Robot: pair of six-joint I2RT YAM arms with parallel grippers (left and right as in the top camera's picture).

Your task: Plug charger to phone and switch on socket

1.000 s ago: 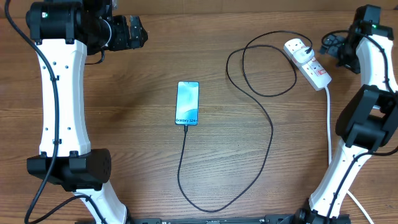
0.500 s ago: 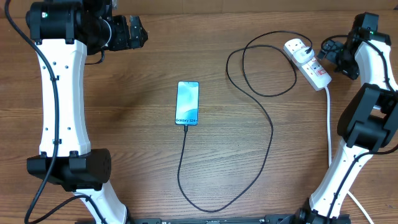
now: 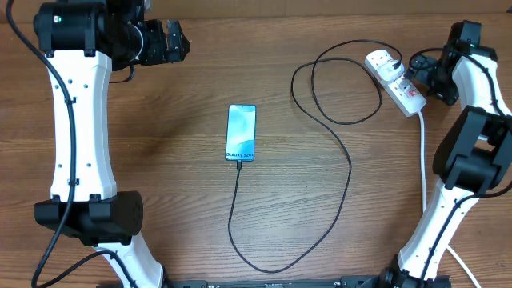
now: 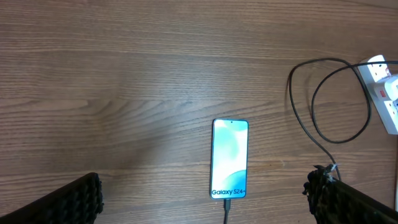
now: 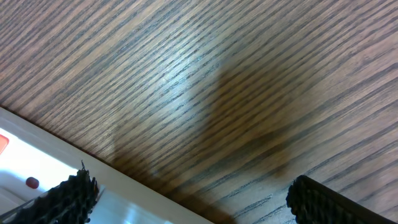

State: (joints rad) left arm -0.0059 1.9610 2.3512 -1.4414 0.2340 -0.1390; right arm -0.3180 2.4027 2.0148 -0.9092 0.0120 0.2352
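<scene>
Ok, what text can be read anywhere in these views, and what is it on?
"Galaxy S24+": on the phone screen, at the end where the charger meets it.
Socket: red marks by the switches; any lettering is too small to read.
No other text is legible.

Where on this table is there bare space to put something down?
Widest bare wood: between the left arm and the phone. A smaller patch lies between the charger and the white lead. Crowded top right: charger loops, the socket, the right gripper.
</scene>
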